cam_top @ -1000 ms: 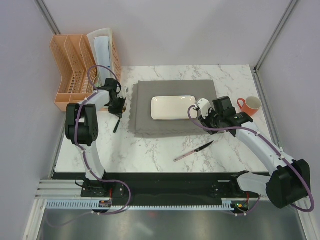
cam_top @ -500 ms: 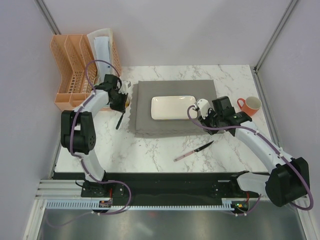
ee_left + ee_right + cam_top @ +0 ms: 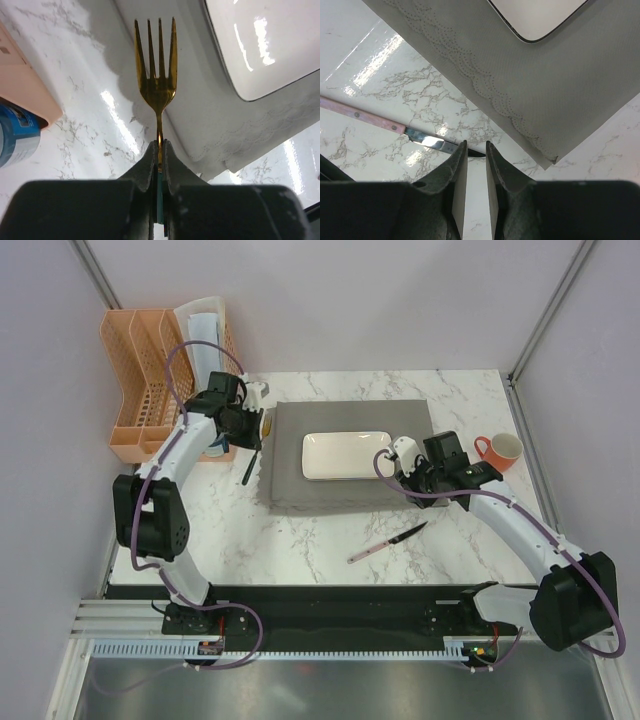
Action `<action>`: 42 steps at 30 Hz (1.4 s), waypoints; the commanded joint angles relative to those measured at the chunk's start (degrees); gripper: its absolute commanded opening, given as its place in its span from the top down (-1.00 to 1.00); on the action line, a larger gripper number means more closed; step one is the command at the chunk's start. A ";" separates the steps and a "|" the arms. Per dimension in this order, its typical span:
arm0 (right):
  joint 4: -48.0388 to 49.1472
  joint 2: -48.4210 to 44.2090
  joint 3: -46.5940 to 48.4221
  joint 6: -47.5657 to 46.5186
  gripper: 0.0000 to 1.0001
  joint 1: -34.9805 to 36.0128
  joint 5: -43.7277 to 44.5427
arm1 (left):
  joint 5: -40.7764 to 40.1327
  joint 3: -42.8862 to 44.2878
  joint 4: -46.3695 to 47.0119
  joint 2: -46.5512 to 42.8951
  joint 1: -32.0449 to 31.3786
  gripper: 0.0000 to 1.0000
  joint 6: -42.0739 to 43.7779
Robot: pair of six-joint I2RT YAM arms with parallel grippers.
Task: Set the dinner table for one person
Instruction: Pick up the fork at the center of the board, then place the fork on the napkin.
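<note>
My left gripper (image 3: 248, 430) (image 3: 159, 145) is shut on a fork (image 3: 158, 90) with gold tines and a dark handle (image 3: 248, 468). It holds the fork above the white marble dinner table (image 3: 300, 540), at the left edge of the grey scalloped placemat (image 3: 330, 495) (image 3: 200, 100). A white rectangular plate (image 3: 346, 454) (image 3: 270, 40) lies on the placemat. My right gripper (image 3: 405, 465) (image 3: 475, 145) is empty, its jaws a narrow gap apart. It hovers over the placemat's right front part. A pink-handled knife (image 3: 388, 541) (image 3: 380, 122) lies on the marble in front of the placemat.
A red mug (image 3: 499, 450) stands at the right, beside the placemat. An orange slotted rack (image 3: 150, 390) stands at the back left. A blue and white object (image 3: 15, 135) shows beside the rack's base in the left wrist view.
My left gripper has moved back and to the right with the fork, from beside the rack to the placemat's left edge. The right arm has barely moved.
</note>
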 commanded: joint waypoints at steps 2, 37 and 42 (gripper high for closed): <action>0.65 0.30 2.23 0.15 0.46 -0.08 -0.36 | -0.69 5.70 -0.01 -0.84 -2.93 0.96 -2.98; 2.58 1.70 -1.64 -0.11 0.48 -0.16 0.43 | 2.91 23.01 -1.86 16.82 -5.75 0.96 -11.06; 2.58 2.76 -1.11 0.15 0.49 -0.08 0.52 | 1.15 27.15 -2.30 20.77 -5.40 0.96 -13.43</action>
